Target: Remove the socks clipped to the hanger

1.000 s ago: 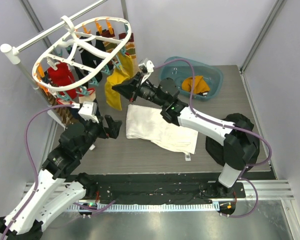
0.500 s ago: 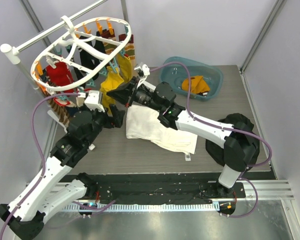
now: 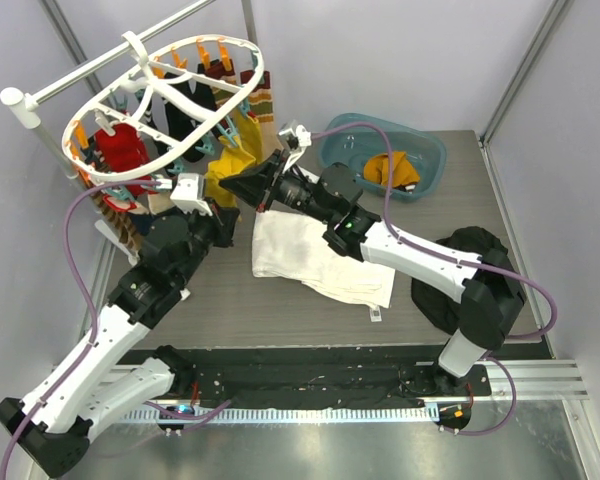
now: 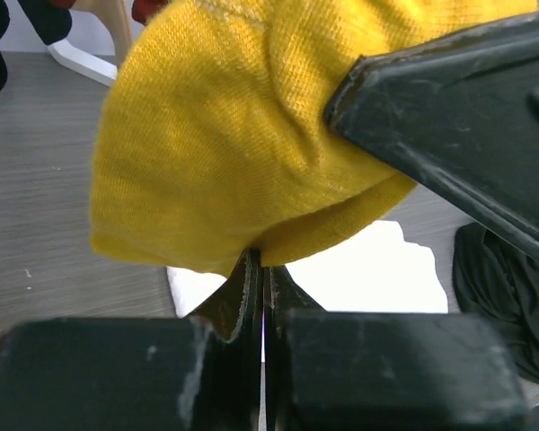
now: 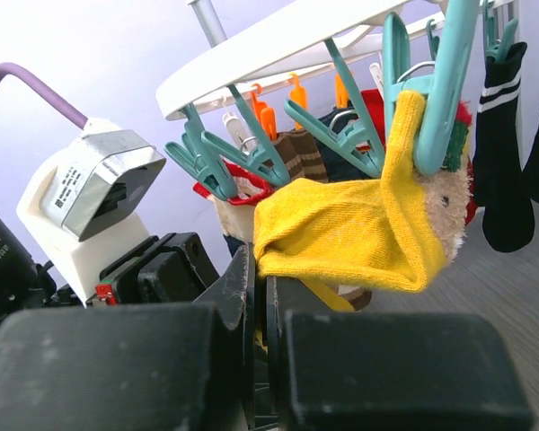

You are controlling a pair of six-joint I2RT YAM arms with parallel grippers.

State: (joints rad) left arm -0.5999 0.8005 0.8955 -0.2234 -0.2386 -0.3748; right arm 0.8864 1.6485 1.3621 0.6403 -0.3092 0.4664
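The white oval hanger point(image 3: 130, 78) hangs at the back left with socks under its orange and teal clips: red point(image 3: 120, 150), black point(image 3: 175, 115), striped point(image 3: 262, 105). A mustard yellow sock point(image 3: 225, 165) hangs from a teal clip point(image 5: 440, 99) on the hanger's near rim point(image 5: 287, 36). My right gripper point(image 5: 260, 269) is shut on the sock's loose end point(image 5: 341, 233) and holds it out sideways. My left gripper point(image 4: 262, 269) is shut too, pinching the lower edge of the same sock point(image 4: 242, 153). In the top view both grippers, left point(image 3: 228, 207) and right point(image 3: 230, 183), meet under the hanger.
A teal basin point(image 3: 430, 150) at the back right holds a yellow sock point(image 3: 390, 170). A white cloth point(image 3: 320, 260) lies mid-table, with a black garment heap point(image 3: 460, 270) to its right. The white pole stand point(image 3: 40, 95) carries the hanger at the far left.
My left arm has swung up and right to the yellow sock, and its jaws have gone from open to shut on the sock's edge. The right gripper keeps its hold and has shifted slightly.
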